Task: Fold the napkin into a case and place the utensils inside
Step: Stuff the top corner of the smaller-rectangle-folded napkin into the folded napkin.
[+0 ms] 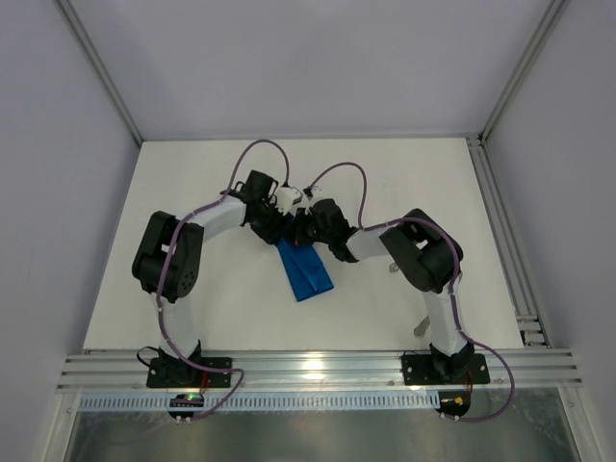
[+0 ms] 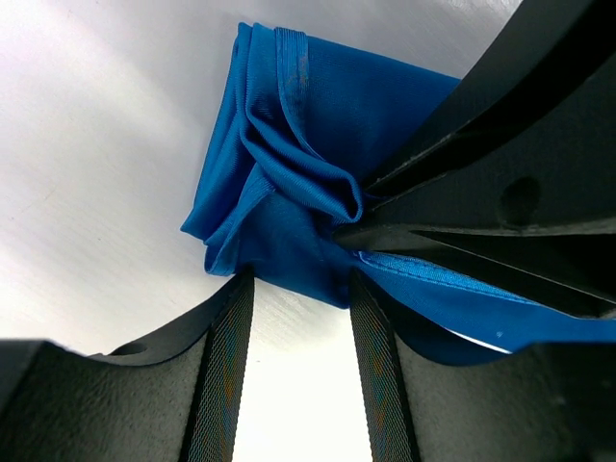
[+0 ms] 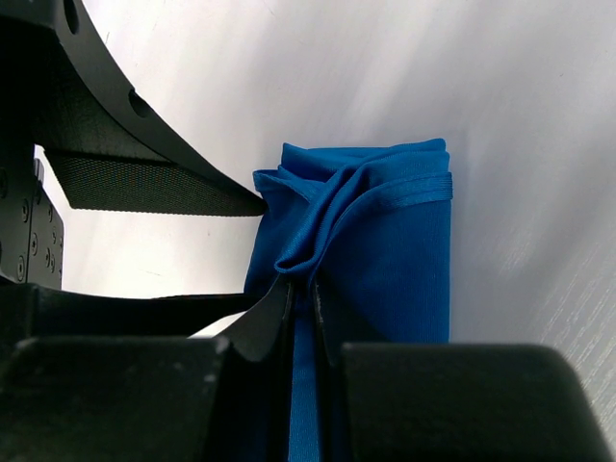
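Napkin (image 1: 306,271), folded to a narrow strip, lying at the middle of the table (image 1: 192,308). The right gripper (image 3: 300,306) is clamped on a raised pleat at the strip's far end, while the left gripper (image 2: 300,281) stands with jaws apart, straddling that end's edge. If you pull the pleat before the left jaws pin the cloth, the layers may drag and the fold may open out.

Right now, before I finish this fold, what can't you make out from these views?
Napkin far end: top view, both wrists cover it.
Utensils: top view, grey slivers too small, partly under the right arm; absent from wrist views.
Napkin layers inside the pinch: right wrist view, right gripper's shut fingers hide them.
Left gripper: left wrist view, contact with cloth unclear.
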